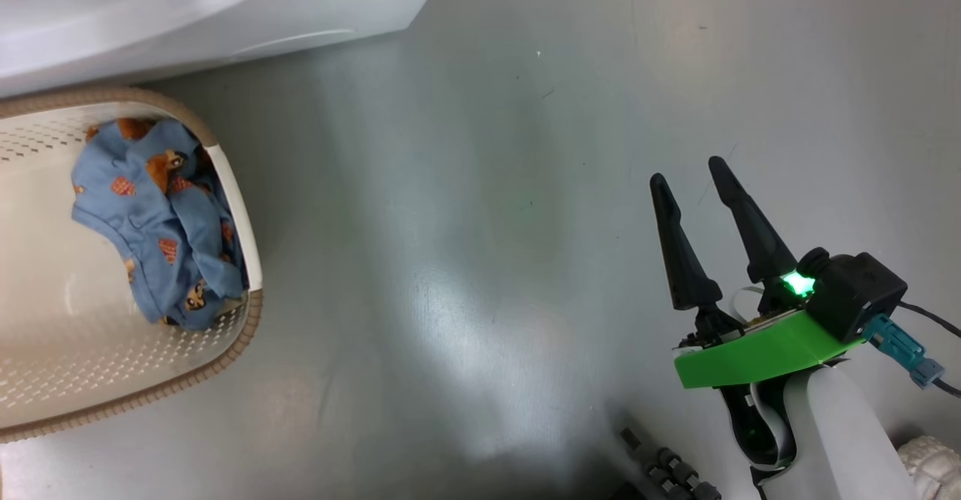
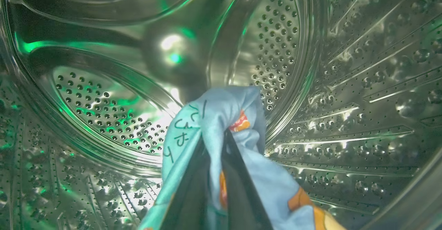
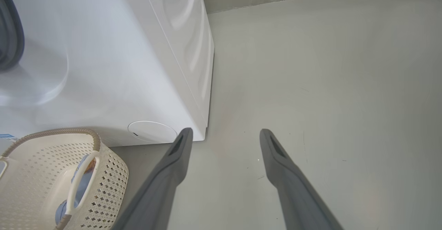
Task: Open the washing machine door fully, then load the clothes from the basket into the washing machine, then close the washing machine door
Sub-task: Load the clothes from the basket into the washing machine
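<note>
Left gripper [image 2: 214,137] pinches clothes [image 2: 221,107] inside drum [image 2: 362,85] — seemingly hanging.

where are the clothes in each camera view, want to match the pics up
Head view: clothes in the basket, left side.
Left wrist view: clothes at bottom centre, pinched by the left gripper inside the drum.
Right wrist view: clothes at lower left, blue inside the basket.
Shared landmark: the washing machine, white body in head and right wrist views, steel drum in left wrist.
</note>
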Available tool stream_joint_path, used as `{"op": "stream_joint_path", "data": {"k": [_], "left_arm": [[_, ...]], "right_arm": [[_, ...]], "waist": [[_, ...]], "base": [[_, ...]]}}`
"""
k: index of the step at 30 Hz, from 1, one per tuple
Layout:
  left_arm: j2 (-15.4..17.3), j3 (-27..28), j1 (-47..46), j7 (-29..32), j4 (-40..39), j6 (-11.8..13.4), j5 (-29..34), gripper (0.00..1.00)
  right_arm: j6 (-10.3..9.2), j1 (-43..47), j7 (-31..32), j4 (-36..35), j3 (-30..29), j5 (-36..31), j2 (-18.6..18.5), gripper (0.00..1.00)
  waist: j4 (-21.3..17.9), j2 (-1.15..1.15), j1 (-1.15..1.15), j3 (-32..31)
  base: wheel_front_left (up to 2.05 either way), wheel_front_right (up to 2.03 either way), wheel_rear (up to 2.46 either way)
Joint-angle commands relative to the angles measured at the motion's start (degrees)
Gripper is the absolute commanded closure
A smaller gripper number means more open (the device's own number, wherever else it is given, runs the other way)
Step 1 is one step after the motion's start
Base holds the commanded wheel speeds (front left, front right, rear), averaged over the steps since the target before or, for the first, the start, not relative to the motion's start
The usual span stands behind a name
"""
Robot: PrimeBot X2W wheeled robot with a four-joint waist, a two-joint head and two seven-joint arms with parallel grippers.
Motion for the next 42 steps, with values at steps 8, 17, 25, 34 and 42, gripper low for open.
{"op": "stream_joint_path", "data": {"k": [8,17,25,34,42], "left_arm": [[2.27,0.89,1.38,-0.3,2.15,-0.07,-0.81,0.0],[-0.12,0.59,4.06,-0.3,7.06,-0.54,-2.58,0.0],[-1.46,0.37,5.99,-0.3,9.37,-0.81,-3.84,0.0],[-3.06,0.5,9.95,-0.3,6.13,-0.56,-5.3,0.0],[-4.27,0.31,17.1,-0.3,-0.62,0.12,-5.83,0.0]], "right_arm": [[0.17,0.78,-0.27,-0.57,1.01,0.31,0.2,0.0],[0.17,1.31,-0.27,-0.08,0.03,-0.2,0.2,0.0],[0.17,1.76,-0.27,0.16,-0.31,-0.51,0.2,0.0],[0.17,2.34,-0.27,0.57,-0.75,-0.7,0.2,0.0],[0.17,2.92,-0.27,1.14,-0.96,-0.49,0.2,0.0]], "waist": [[1.2,0.0,0.0,-1.04],[3.52,0.0,0.0,-3.68],[5.25,0.0,0.0,-5.65],[6.71,0.0,0.0,-7.81],[7.73,0.0,0.0,-10.59]], "base": [[0.0,0.0,0.0],[0.0,0.0,0.0],[0.0,0.0,0.0],[0.0,0.0,0.0],[0.0,0.0,0.0]]}}
